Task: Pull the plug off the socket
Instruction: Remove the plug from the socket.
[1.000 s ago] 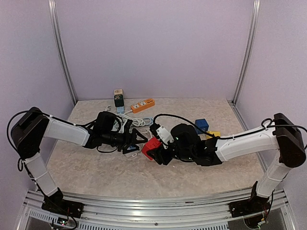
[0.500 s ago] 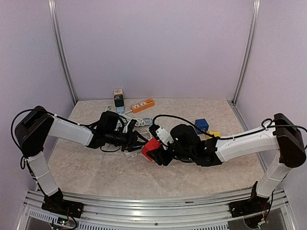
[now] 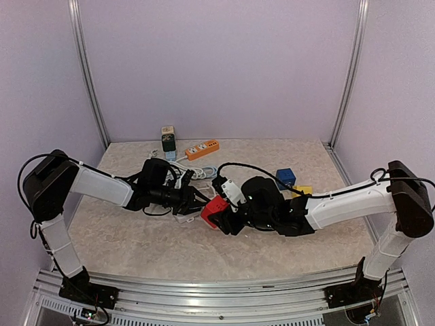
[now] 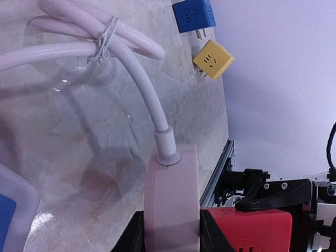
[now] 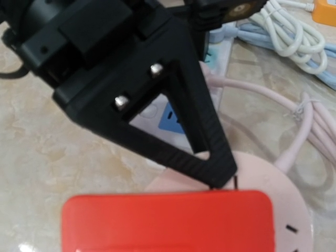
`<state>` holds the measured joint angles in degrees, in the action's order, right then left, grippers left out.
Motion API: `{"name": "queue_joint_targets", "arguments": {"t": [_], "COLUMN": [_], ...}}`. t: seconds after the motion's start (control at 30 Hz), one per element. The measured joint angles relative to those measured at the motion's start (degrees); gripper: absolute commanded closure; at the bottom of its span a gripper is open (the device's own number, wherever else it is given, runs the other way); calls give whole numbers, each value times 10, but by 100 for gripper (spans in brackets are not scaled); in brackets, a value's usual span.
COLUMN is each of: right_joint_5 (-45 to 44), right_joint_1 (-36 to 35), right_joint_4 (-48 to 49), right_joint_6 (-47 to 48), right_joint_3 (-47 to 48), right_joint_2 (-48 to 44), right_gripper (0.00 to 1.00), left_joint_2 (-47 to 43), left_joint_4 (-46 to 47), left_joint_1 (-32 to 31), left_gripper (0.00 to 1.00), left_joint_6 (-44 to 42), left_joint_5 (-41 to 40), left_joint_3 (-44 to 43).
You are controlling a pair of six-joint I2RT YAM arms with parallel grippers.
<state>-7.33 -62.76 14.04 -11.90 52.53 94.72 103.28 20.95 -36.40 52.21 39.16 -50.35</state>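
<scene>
Left side update: my left gripper (image 3: 198,198) has pushed forward and now sits right next to the red cube plug (image 3: 215,210). A second ago its jaws were spread wide. Now they're clamped on the edge of the pale pink round plastic socket (image 4: 171,189), with the black fingers (image 4: 211,237) pressing on both flat faces. My left arm's big black rear joint (image 3: 47,180) shifted slightly inward with the reach.

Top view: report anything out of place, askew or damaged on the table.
Nothing looks damaged or spilled. The blue cube and yellow cube lie loose and unplugged beside the right arm, prongs showing. The cables sit in an untidy heap behind the pink socket, which has the red plug against it.
</scene>
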Motion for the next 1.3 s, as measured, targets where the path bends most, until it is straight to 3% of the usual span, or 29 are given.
{"name": "queue_joint_targets", "arguments": {"t": [0.27,0.73,1.1,1.3], "right_joint_5": [18,126,131,87], "right_joint_1": [14,64,64,43], "right_joint_4": [24,62,73,34], "right_joint_6": [-17,-77,-81,-59], "right_joint_3": [-16,-40,-44,-23], "right_joint_2": [-3,-17,-19,-19], "right_gripper": [100,100,100,100], "left_joint_2": [-1,-22,-35,-35], "left_joint_4": [-1,-15,-32,-34], "left_joint_1": [0,-5,-8,-8], "left_gripper": [97,99,99,100], "left_joint_6": [-13,-30,-30,-45], "left_joint_5": [0,-21,-34,-34], "left_joint_3": [0,0,0,0]}}
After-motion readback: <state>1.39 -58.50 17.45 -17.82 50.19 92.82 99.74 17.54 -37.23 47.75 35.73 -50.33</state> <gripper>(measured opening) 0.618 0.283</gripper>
